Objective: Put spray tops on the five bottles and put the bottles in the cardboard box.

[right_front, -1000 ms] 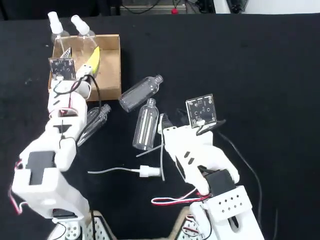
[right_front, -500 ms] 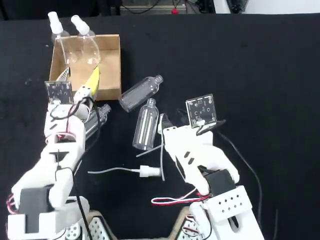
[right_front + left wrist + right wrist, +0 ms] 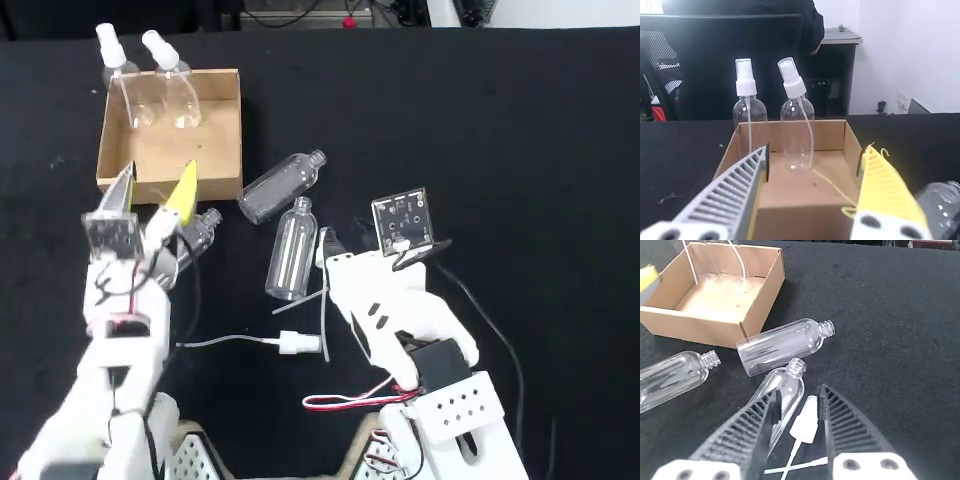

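The cardboard box [image 3: 215,120] sits at the far left with two capped bottles [image 3: 165,75] standing at its far wall, also in the left wrist view [image 3: 796,125]. My left gripper [image 3: 158,178] hangs open and empty at the box's near wall [image 3: 800,220]. Three uncapped bottles lie on the table: one [image 3: 190,238] beside the left gripper, one [image 3: 283,186] near the box corner, one [image 3: 291,250] in the middle. My right gripper [image 3: 799,392] is open, its fingers on either side of a spray top [image 3: 805,424] lying beside the middle bottle [image 3: 782,390].
Another spray top [image 3: 292,344] with its long tube lies on the black table between the arms. A thin tube [image 3: 790,467] crosses under the right gripper. The table's right half is bare black cloth [image 3: 520,150].
My left gripper has pulled back from over the box to its near wall, staying open. The right arm and the lying bottles have not moved.
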`<state>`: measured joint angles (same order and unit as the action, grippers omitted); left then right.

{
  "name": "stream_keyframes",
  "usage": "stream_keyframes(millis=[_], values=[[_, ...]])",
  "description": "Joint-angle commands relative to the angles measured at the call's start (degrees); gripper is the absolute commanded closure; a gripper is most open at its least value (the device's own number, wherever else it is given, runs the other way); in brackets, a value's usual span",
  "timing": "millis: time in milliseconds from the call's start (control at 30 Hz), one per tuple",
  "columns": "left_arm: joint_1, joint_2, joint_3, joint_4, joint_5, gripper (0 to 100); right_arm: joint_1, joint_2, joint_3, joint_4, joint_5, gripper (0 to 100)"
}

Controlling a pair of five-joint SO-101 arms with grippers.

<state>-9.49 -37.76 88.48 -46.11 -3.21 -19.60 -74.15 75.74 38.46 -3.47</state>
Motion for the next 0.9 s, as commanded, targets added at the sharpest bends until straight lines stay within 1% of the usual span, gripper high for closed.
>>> stream_keyframes(millis=[0,33,67,133,267,333,400,433,533,700,867], values=[[1.27,-13.8,8.4,-0.53,-0.35,71,-0.53,-1.27,-0.31,-1.85,0.53,87.8],[0.84,-16.35,8.22,2.11,-0.26,71,-0.53,-1.27,-0.31,-1.85,0.53,87.8],[0.13,-18.73,7.78,7.03,-0.09,71,-0.53,-1.27,-0.31,-1.85,0.53,87.8],[-0.31,-23.12,5.23,19.78,0.0,71,-0.53,-1.27,-0.31,-1.85,0.53,87.8],[0.04,-29.8,-4.88,50.81,0.0,71,-0.53,-1.27,-0.22,-1.85,0.53,87.8],[0.66,-32.53,-10.86,64.26,0.0,71,-0.53,-1.27,-0.22,-1.85,0.53,87.8],[1.01,-35.08,-14.99,74.2,0.0,71,-0.53,-1.27,-0.22,-1.76,0.53,87.8],[1.01,-36.4,-16.04,77.63,-0.18,71,-0.53,-1.27,-0.22,-1.76,0.53,87.8],[0.13,-40.26,-15.69,82.29,-0.44,71,-0.53,-1.27,-0.22,-1.67,0.53,87.8],[-1.98,-50.02,-8.4,83.08,-0.18,71,-0.62,-1.27,-0.22,-1.49,0.53,87.8],[-1.98,-64.53,0.22,84.13,-0.35,71,-0.62,-1.27,-0.22,-1.41,0.53,87.8]])
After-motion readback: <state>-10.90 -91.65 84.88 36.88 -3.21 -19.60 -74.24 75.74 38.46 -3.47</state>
